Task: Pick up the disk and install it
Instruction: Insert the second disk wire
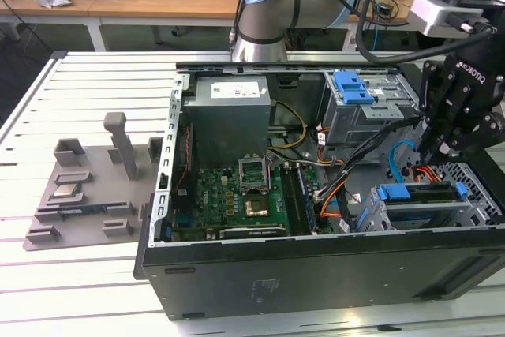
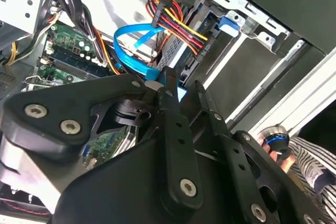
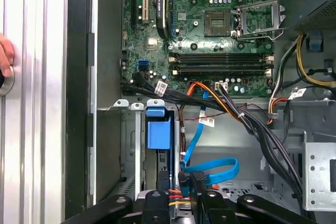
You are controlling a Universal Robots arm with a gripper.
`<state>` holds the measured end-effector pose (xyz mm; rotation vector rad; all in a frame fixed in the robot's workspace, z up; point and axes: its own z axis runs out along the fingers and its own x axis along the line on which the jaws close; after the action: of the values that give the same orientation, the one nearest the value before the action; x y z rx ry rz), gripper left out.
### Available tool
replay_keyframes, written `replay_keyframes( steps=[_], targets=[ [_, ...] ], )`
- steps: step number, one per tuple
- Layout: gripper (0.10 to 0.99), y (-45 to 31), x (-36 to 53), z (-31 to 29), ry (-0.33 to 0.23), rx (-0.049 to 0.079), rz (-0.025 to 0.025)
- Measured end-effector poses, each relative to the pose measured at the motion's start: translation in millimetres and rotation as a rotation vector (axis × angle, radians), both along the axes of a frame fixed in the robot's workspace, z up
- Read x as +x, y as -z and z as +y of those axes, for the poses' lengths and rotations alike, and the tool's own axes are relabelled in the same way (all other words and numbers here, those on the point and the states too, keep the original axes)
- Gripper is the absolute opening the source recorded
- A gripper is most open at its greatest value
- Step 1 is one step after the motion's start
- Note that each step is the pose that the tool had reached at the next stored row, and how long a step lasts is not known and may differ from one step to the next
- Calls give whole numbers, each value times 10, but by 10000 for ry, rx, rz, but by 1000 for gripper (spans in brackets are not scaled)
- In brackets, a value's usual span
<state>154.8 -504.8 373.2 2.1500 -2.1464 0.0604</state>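
Gripper [image 1: 439,150] part open with nothing held, above 1 disk [image 1: 422,195] seated in 1 drive cage [image 1: 379,217]

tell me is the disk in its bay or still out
In. The disk sits in the drive cage at the case's corner, its blue frame level with the cage top, and the gripper hangs just above it.

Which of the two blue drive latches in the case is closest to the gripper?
The lower blue latch, on the drive cage right below the gripper; the other blue latch sits higher, by the upper bay.

Disk [image 1: 426,197] mostly hidden inside drive cage; tool [image 1: 432,151] fingertips hidden behind linkage.
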Motion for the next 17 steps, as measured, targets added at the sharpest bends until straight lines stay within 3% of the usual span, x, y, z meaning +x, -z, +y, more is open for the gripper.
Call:
replay_keyframes(
  steps=[6,8,12,15,17],
  targets=[
    [302,12,-2,2,-31,-1,0],
    [161,13,-3,2,-32,0,-1],
    [161,14,-4,1,-33,0,0],
    [161,19,-4,-53,-32,-66,-1],
    [161,61,-3,-80,-33,-98,0]
  ],
)
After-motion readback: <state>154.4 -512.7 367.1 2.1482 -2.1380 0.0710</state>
